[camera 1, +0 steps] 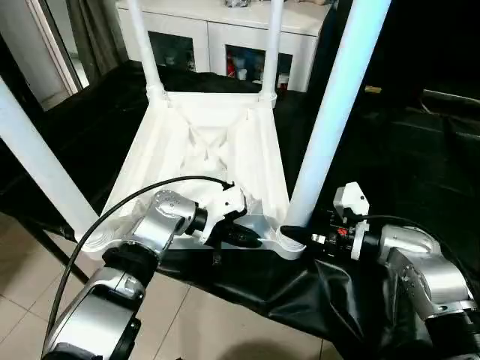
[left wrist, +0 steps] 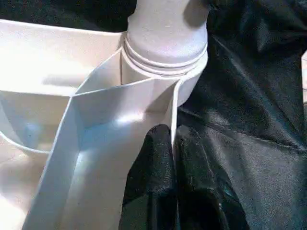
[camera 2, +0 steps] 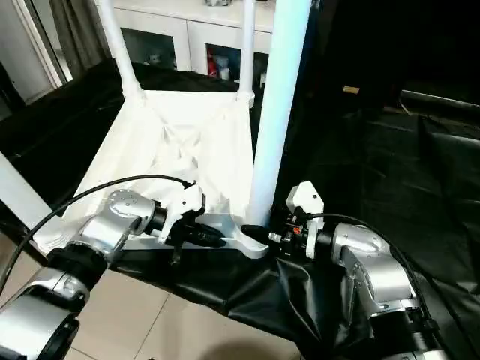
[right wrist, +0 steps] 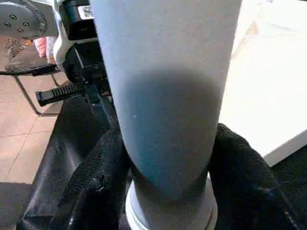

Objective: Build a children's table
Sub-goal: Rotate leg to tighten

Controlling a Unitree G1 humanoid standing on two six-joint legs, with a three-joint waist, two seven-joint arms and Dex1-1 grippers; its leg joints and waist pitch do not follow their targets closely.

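On black cloth (camera 1: pixel 420 172), one upturned table (camera 1: pixel 225 150), four legs; left pincer (left wrist: pixel 173 143) pinches its rim, right pincer (right wrist: pixel 168 158) clasps one leg (camera 1: pixel 334 112)

Leg tops: three legs (camera 1: pixel 341 97) of the children's table (camera 1: pixel 217 161) run off the upper edge of the frame, the near-left one off the left edge.
Cabinet (camera 1: pixel 225 37) contents: small items behind the glass doors, too small to identify.
Table near rim: partly hidden behind the left gripper (camera 1: pixel 244 236).
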